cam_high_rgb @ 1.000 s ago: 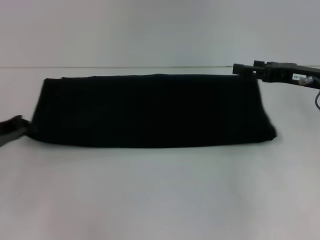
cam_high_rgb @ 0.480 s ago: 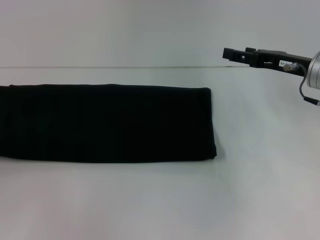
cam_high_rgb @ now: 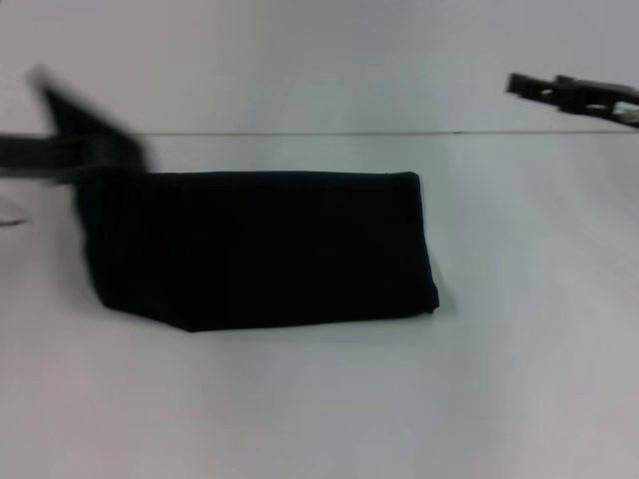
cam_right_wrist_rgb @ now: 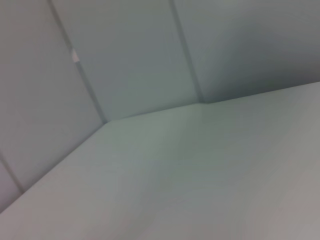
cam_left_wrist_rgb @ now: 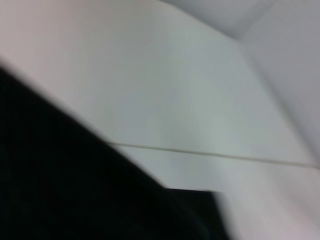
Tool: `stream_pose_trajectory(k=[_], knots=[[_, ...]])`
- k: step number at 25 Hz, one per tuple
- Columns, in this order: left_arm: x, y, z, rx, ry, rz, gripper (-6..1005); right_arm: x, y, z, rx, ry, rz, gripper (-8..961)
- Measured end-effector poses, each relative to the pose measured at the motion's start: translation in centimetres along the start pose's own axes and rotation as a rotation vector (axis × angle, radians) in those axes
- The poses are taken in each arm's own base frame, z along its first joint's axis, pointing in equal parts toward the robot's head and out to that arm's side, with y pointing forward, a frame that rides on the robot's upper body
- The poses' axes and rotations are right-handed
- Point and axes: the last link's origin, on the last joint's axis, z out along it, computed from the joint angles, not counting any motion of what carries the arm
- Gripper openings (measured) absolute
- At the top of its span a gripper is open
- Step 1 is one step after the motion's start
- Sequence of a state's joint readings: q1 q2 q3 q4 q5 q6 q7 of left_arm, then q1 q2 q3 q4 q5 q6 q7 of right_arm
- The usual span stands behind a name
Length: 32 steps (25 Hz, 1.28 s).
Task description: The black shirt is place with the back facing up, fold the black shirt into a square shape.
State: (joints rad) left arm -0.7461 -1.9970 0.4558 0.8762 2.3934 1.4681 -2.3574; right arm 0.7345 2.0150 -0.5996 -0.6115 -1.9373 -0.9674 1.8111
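Lying folded, black shirt (cam_high_rgb: pixel 260 249) on white table (cam_high_rgb: pixel 399 399).

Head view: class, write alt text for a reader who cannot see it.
A black shirt, folded into a wide band, lies on a white table. The left gripper is at the shirt's far left corner, blurred; the right gripper hangs apart at the upper right.
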Motion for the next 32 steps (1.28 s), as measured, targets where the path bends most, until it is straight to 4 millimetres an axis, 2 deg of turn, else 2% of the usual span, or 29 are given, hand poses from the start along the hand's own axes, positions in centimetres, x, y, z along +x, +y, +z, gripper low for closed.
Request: stream_pose_trajectory(k=[3, 5, 6, 8, 12, 14, 17, 22, 25, 26, 29, 30, 32], knots=[[0.6, 5.5, 5.2, -0.164, -0.063, 0.057, 45, -0.5, -2.2, -2.1, 0.049, -0.027, 0.007, 896], [-0.5, 9.0, 8.9, -0.242, -0.119, 0.079, 45, -0.7, -3.3, -3.5, 0.071, -0.041, 0.011, 896], [-1.1, 9.9, 10.2, -0.251, -0.131, 0.083, 45, -0.7, -3.8, -4.2, 0.077, -0.045, 0.013, 896], [-2.7, 11.1, 12.5, -0.255, -0.148, 0.073, 45, -0.6, -4.6, -5.2, 0.089, -0.047, 0.020, 896], [-6.9, 11.1, 16.3, -0.273, -0.120, -0.044, 46, -0.1, -5.5, -6.4, 0.111, -0.046, 0.030, 896], [-8.6, 10.9, 16.7, -0.310, -0.074, -0.089, 46, 0.1, -5.7, -6.7, 0.116, -0.043, 0.031, 896], [-9.8, 11.4, 16.5, -0.398, -0.012, -0.113, 67, 0.3, -5.6, -6.8, 0.106, -0.038, 0.031, 896], [-10.0, 13.5, 15.4, -0.572, -0.007, -0.122, 175, 0.4, -5.3, -6.6, 0.087, -0.017, 0.036, 896], [-9.4, 14.8, 14.0, -0.706, 0.028, -0.124, 239, 0.4, -5.1, -6.7, 0.072, -0.009, 0.055, 896], [-9.3, 14.7, 13.6, -0.723, 0.041, -0.122, 261, 0.4, -5.1, -6.7, 0.066, 0.000, 0.064, 896], [-8.8, 14.2, 12.8, -0.739, 0.077, -0.109, 417, 0.4, -4.9, -6.8, 0.047, 0.044, 0.090, 896], [-8.1, 12.3, 11.9, -0.674, 0.138, -0.072, 469, 0.4, -4.9, -6.8, 0.041, 0.068, 0.102, 896], [-7.6, 10.7, 11.3, -0.604, 0.180, -0.045, 586, 0.5, -4.5, -6.6, 0.023, 0.118, 0.126, 896]])
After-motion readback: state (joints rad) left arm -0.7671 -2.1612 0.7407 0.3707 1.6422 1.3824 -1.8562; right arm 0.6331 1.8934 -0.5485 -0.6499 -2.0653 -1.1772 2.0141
